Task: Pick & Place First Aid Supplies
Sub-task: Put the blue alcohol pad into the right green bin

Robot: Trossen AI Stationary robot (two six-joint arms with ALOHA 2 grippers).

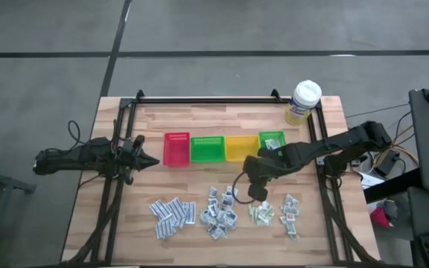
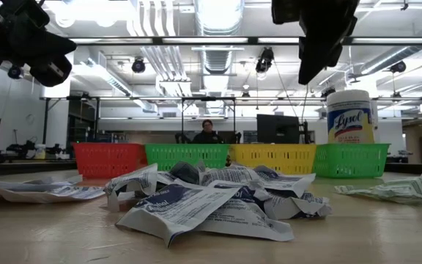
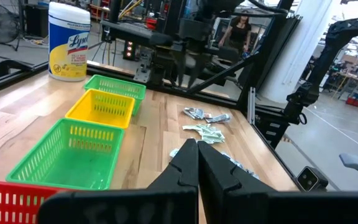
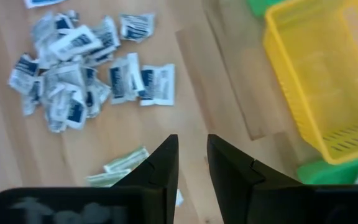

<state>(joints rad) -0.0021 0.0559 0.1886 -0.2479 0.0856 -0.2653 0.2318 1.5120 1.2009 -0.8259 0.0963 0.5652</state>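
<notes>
The first aid supplies lie in separate heaps along the near half of the table: white-blue sachets (image 1: 171, 216), grey-silver ones (image 1: 218, 212), pale green ones (image 1: 261, 214) and white-red ones (image 1: 290, 212). My right gripper (image 1: 258, 190) hangs above the table between the yellow bin (image 1: 240, 147) and the pale green heap (image 4: 120, 169). It points steeply down, and its fingers (image 4: 191, 163) stand a little apart with bare wood showing between them. My left gripper (image 1: 151, 160) waits shut at the table's left, level, beside the red bin (image 1: 176, 149).
Red, green (image 1: 207, 148), yellow and a smaller green bin (image 1: 272, 140) stand in a row across the table's middle; the small green one holds a white item. A yellow wipes tub (image 1: 304, 100) stands at the far right corner. A dark frame rail (image 1: 222, 100) runs along the far edge.
</notes>
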